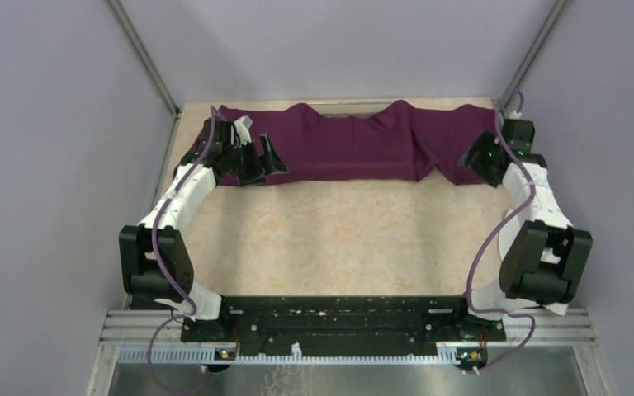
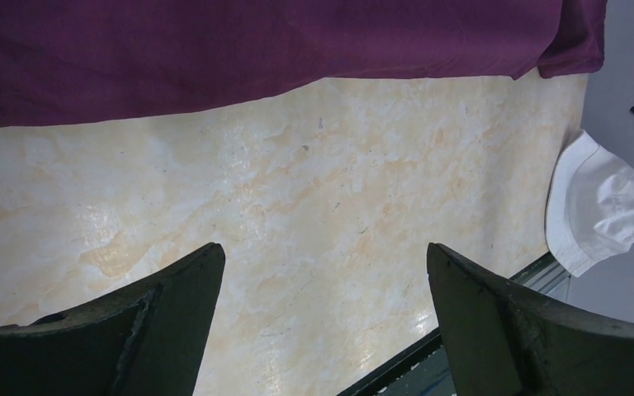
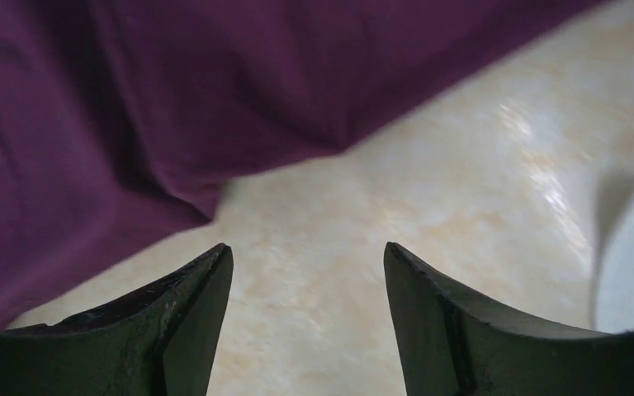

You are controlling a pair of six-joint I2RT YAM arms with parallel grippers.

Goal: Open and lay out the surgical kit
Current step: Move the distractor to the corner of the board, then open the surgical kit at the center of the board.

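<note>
The left fingers (image 2: 157, 330) are standing spread as wide as they go, gripping nothing. The right fingers (image 3: 165, 330) are parted and empty too. Just ahead of both pairs, the purple wrap (image 1: 355, 140) is lying rumpled in a band along the far side of the table (image 1: 330, 239). No tray or instruments are showing, so I'd say the laying-out is barely begun.

The left arm (image 1: 177, 194) and right arm (image 1: 537, 194) stretched forward, elbows bent outward. The left end effector (image 1: 262, 161) hovered at the purple cloth's (image 1: 355, 140) left end, jaws wide, empty; the right end effector (image 1: 472, 161) at its right end, jaws parted, empty.
</note>
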